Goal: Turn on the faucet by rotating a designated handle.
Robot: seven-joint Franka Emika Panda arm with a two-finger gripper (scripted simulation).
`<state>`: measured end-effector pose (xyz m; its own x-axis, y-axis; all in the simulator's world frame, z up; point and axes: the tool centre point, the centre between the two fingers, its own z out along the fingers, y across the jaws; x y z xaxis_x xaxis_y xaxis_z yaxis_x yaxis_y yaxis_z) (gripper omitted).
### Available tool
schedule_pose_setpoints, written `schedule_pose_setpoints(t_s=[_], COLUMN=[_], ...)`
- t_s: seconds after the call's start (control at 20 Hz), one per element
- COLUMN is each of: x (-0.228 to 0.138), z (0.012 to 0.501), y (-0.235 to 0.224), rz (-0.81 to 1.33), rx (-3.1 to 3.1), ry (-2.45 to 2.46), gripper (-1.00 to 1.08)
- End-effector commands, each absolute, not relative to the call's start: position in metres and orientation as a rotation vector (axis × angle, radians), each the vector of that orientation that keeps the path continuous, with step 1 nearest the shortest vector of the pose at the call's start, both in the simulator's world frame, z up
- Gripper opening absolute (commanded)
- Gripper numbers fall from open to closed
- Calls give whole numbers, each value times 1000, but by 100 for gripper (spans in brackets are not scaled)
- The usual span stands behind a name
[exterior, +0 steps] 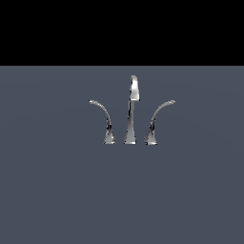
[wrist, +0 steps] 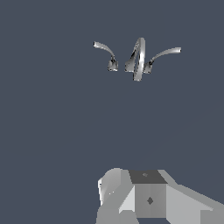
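Standing on a plain slate-grey desk [exterior: 52, 190] under a black backdrop, the faucet [exterior: 131, 112] rose at centre. The handle [exterior: 106, 121] stood upright at the spout's [exterior: 132, 109] 9 o'clock, tip arcing toward 9 o'clock. The end effector [wrist: 148, 197] sat well apart; its opening could not be told.

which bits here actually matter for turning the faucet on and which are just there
Part of the job:
- handle, the chrome lever arcing toward the exterior view's left
- tool, seen only in the wrist view, well short of the faucet; open or shut cannot be told

Just there:
- central spout, tall and straight
- other lever, arcing the opposite way
- grey surface
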<state>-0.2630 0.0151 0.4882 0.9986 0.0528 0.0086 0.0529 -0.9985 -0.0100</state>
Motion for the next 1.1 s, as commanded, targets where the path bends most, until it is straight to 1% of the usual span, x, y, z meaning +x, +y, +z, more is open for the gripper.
schedule_pose_setpoints(t_s=[0.0, 0.55, 1.05], x=[-263, -256, -234], z=[488, 475, 441], y=[15, 28, 59], rz=[-13, -12, -10], rx=[-3130, -3131, -3117], ry=[-83, 21, 297], gripper=[-100, -100, -100])
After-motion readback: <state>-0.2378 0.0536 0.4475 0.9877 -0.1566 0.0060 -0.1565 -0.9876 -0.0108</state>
